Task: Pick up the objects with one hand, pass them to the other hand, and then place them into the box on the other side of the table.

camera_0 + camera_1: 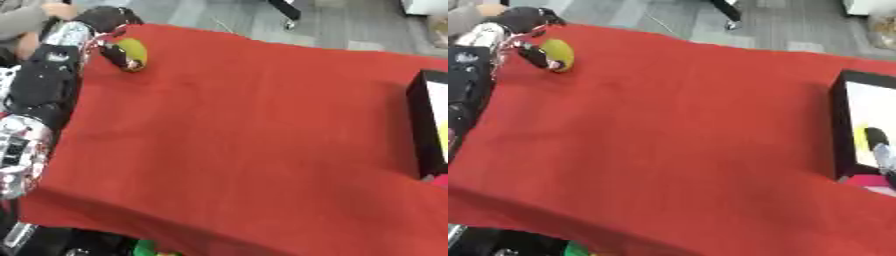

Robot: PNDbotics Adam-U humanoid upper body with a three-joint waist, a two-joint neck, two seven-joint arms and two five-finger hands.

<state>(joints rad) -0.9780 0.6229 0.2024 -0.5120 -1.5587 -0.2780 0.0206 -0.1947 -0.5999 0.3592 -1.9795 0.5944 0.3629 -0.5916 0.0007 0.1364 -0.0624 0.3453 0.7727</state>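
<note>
A yellow-green rounded object [134, 51] lies at the far left corner of the red table [245, 130]. My left hand [103, 21] is over it, and a black finger [116, 54] curls across its near side. My left arm runs down the left edge of the view. A black box with a white inside [839, 125] stands at the right edge, with something yellow in it. Part of my right hand [880, 147] shows at that box, dark and silver, too cut off to read.
The red cloth drops off at the near edge. A pink thing [869, 181] lies just in front of the box. Something green [144, 246] shows below the table's near edge. Grey floor lies beyond the far edge.
</note>
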